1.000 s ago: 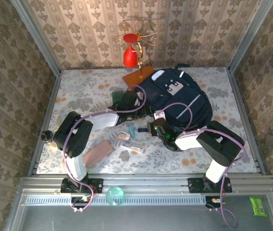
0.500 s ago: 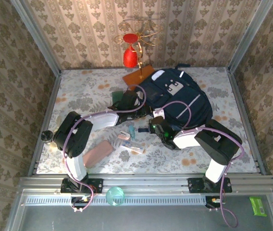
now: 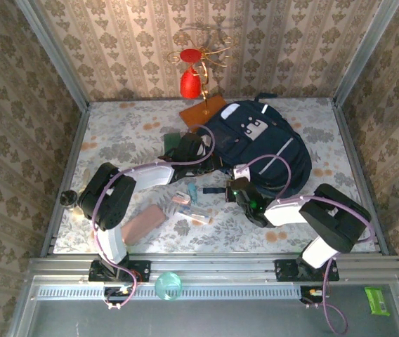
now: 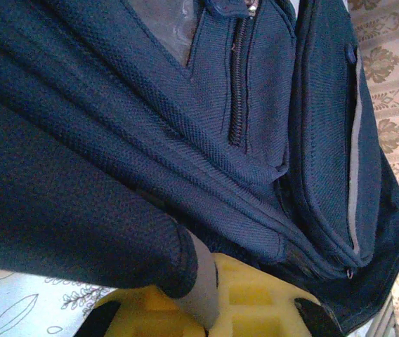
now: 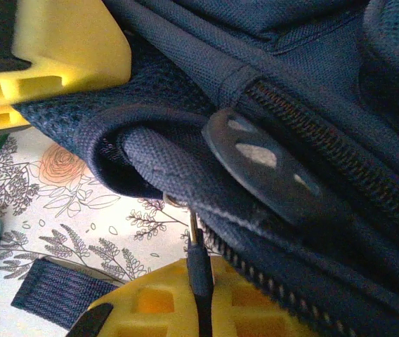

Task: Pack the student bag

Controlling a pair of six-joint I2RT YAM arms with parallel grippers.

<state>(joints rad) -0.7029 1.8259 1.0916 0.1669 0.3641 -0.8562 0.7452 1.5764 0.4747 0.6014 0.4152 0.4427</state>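
Backpack (image 3: 259, 144) lay on the table (image 3: 340, 203); left gripper (image 4: 199, 295) pinched its fabric, right gripper (image 5: 199, 295) pinched its zipper pull (image 5: 198, 263).

The right gripper (image 3: 238, 188) has slid toward 3 o'clock along the near edge of the big dark navy fabric backpack (image 3: 259, 144). Its white arm has swung out toward 4 o'clock, closer to the table edge.

student bag (image 4: 115, 126): matt woven cloth, coarse weave | zip pull (image 5: 198, 270): black cord
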